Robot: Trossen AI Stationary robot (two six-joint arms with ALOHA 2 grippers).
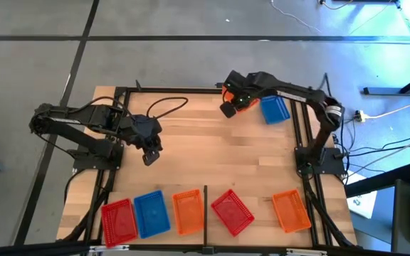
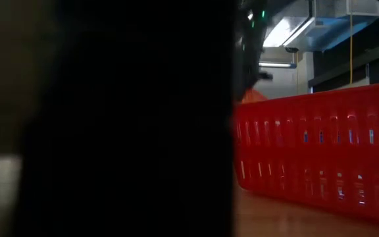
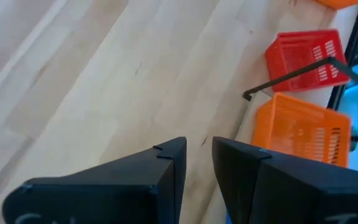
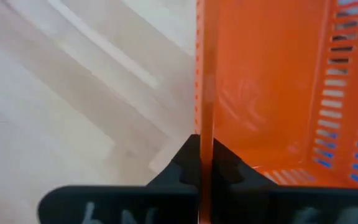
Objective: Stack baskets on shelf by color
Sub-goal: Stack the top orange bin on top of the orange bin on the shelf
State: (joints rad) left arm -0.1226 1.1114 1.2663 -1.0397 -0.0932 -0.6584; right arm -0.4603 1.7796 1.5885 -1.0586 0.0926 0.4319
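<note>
At the table's far side my right gripper (image 1: 230,104) is shut on an orange basket (image 1: 228,91), just left of a blue basket (image 1: 275,109) that lies on the wood. My left gripper (image 1: 150,153) hovers open over bare wood left of centre, nothing between its fingers (image 3: 197,165). Along the near edge several baskets rest on their bottoms: red (image 1: 118,219), blue (image 1: 151,213) and orange (image 1: 187,211) left of the shelf's black divider bar (image 1: 205,210), and red (image 1: 232,211) and orange (image 1: 291,210) right of it. My right gripper pinches one side wall of the orange basket at its rim (image 4: 200,118), one finger inside the basket and one outside. The fingers come from above, pointing steeply down. The basket hangs below them, its hollow (image 4: 272,81) turned upward, and looks lifted off the wood.
A black frame (image 1: 301,121) runs round the plank table, and cables (image 1: 166,107) lie at the far right. The low view is half blocked by a dark shape (image 2: 124,118); beside it stands a red basket (image 2: 321,155). Bare wood lies mid-table.
</note>
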